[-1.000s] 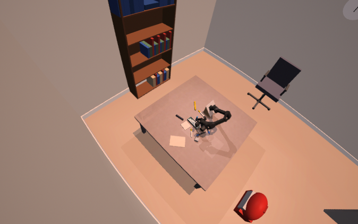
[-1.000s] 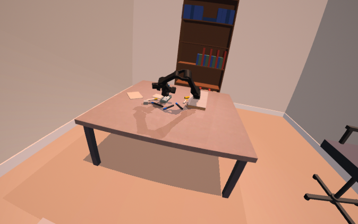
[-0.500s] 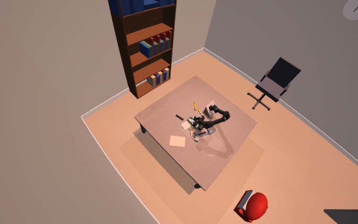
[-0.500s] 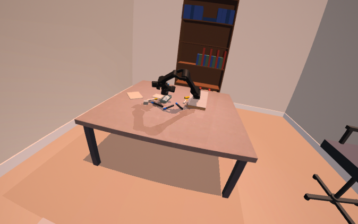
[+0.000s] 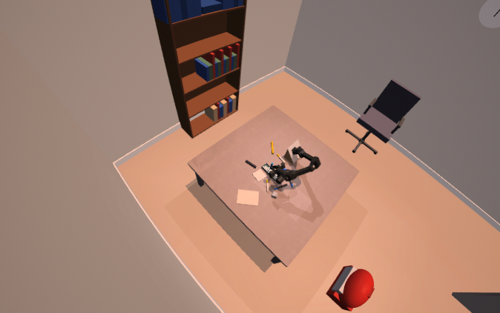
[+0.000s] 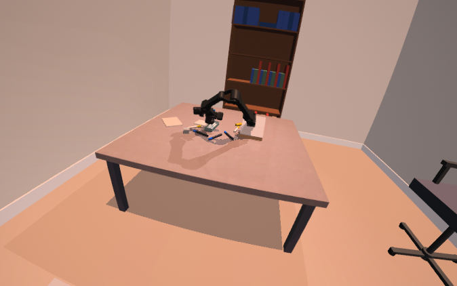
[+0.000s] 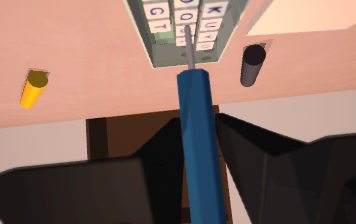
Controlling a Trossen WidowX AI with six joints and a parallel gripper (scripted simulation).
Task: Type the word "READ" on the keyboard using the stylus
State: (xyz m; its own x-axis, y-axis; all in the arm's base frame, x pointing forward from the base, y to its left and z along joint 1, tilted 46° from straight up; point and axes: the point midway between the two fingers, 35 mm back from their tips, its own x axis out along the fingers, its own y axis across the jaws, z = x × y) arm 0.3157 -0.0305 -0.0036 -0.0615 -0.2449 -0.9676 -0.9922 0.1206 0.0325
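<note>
The gripper (image 7: 199, 131) (image 6: 209, 121) is shut on the blue stylus (image 7: 196, 100). Its body runs between the two dark fingers, and its thin grey tip points at the keyboard. The keyboard (image 7: 164, 58) (image 6: 212, 128) (image 5: 265, 167) is a grey-green tray with rows of white lettered keys, cut off by the top edge in the wrist view. The stylus tip shows over the middle row, just beside a key that looks like O, and partly covers the key nearer the tray's end. G, T, K and U show in the rows beside it. Whether the tip touches a key, I cannot tell.
A black marker (image 7: 249, 70) (image 5: 251, 164) and a yellow marker (image 7: 33, 91) (image 5: 272, 147) lie near the keyboard. Several blue-ended black pens (image 6: 201, 133) and a small grey block (image 6: 186, 130) lie near it. A sloped white board (image 6: 256, 128) stands by the arm's base. Paper (image 5: 248, 197) lies farther off.
</note>
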